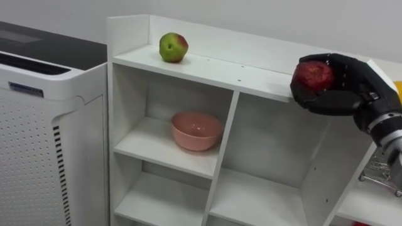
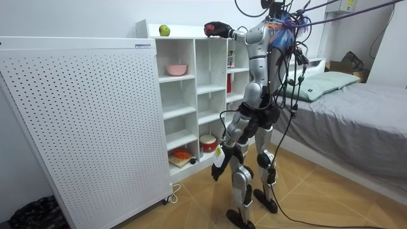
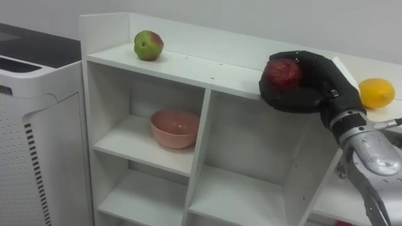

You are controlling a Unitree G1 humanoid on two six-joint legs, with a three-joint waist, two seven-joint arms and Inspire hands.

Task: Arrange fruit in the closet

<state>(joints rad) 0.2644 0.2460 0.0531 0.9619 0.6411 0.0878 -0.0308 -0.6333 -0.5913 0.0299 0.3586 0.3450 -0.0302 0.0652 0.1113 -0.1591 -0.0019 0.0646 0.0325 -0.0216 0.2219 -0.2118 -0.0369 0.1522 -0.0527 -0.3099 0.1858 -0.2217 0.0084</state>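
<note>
**Right hand (image 1: 336,85) clasps red apple (image 1: 312,75) at the closet top's (image 1: 213,68) front edge.**
Bare board lies just beyond the fruit, and the green apple (image 1: 173,47) sits well apart toward the far left corner. The left hand (image 2: 217,166) hangs low.

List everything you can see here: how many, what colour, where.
shelf unit: one, white, before the robot.
green apple: one, green-red, its top, left end.
red apple: one, dark red, held at the top's edge.
round fruit: one, orange-yellow, top, far right.
bowl: one, pink, upper left compartment.
perforated panel: one, white, left of the shelves.
bed: one, grey, behind the robot.
right hand: one, black, curled round the red apple.
left hand: one, dark, hanging low.
</note>
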